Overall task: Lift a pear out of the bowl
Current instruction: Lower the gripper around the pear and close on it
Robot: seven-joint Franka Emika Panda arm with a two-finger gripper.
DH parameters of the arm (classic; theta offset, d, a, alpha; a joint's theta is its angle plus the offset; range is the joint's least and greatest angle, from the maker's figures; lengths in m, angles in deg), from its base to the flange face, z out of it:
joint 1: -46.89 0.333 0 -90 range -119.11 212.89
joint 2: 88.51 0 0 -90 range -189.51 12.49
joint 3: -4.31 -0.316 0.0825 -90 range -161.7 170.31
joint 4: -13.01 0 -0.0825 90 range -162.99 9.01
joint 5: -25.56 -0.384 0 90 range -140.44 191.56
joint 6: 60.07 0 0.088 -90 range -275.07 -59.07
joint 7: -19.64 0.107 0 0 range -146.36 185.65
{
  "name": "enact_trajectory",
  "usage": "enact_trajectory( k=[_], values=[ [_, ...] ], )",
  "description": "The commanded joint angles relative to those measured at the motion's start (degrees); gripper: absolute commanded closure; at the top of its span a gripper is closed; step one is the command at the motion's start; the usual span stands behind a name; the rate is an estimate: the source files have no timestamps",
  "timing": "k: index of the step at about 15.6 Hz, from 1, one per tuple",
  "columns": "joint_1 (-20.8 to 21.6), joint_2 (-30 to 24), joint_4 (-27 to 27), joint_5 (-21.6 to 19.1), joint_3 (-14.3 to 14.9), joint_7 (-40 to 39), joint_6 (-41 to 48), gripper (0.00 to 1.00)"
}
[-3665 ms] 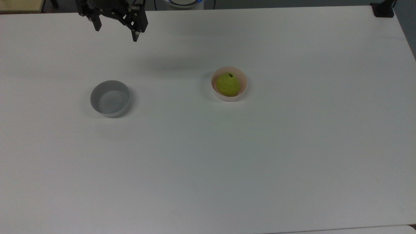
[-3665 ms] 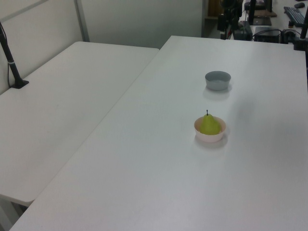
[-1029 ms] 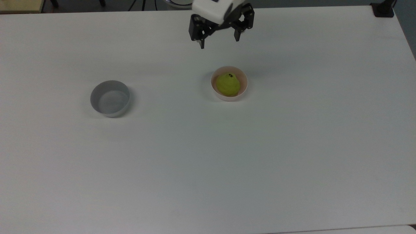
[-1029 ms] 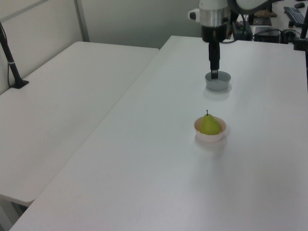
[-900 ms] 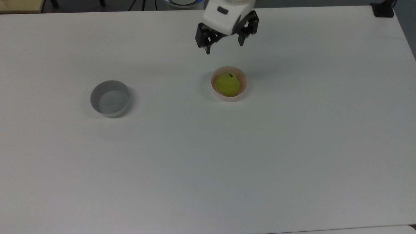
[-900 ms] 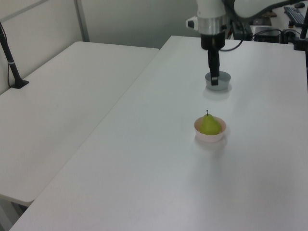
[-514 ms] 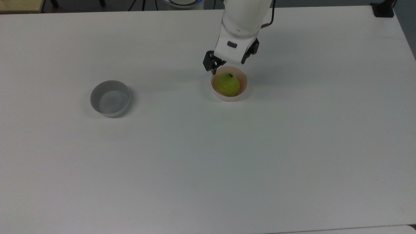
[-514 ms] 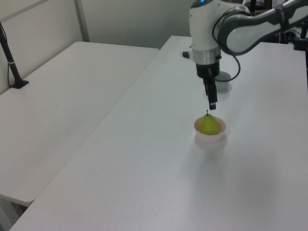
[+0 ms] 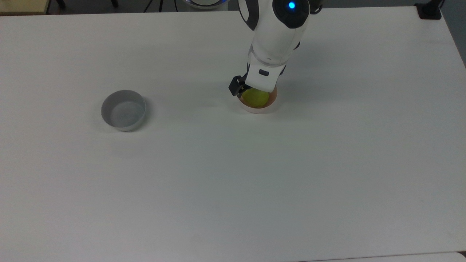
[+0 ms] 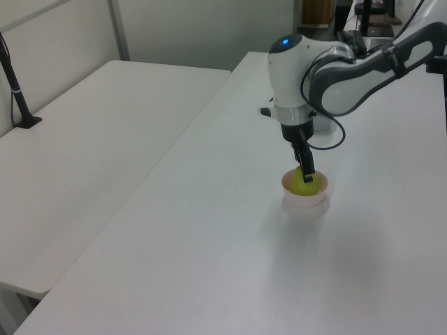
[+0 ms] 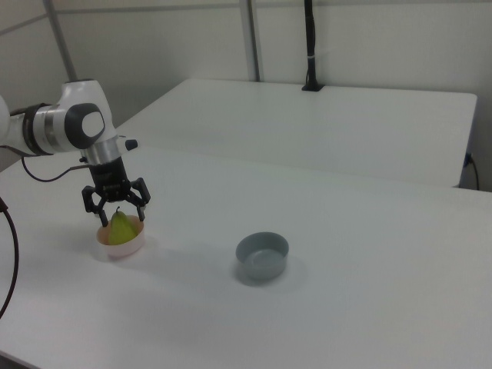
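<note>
**Desk:** What do you have from the top view?

**Operator:** I see the white Franka arm's black two-finger gripper low over the small round pale pink plastic bowl. The rounded yellow-green pear sits inside that bowl, its upper part hidden under the wrist. One black fingertip pokes out at the top view's left of the bowl rim. The grey straight-sided round bowl stands well apart toward the top view's left, on the white table.

**Desk:** And the left view?

**Operator:** There the gripper points straight down, a finger reaching into the pink bowl, right against the pear. I can't judge the gap from this side.

**Desk:** Right view?

**Operator:** That one settles it. I read the gripper as spread wide, one finger on each side of the pear, which stands upright in the pink bowl. Both fingertips are down around the fruit's upper half, near it; I can't tell whether they touch. The grey bowl stands well off toward the right view's right.
</note>
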Motion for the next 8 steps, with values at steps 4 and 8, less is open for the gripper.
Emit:
enact_trajectory(
  k=[4, 8],
  values=[
    [0.8, 0.1, -3.1, 2.5, -1.6, -0.9, -2.1, 0.05],
    [0.7, 0.2, -3.9, 3.3, -2.2, -0.5, -3.4, 0.28]
  ],
)
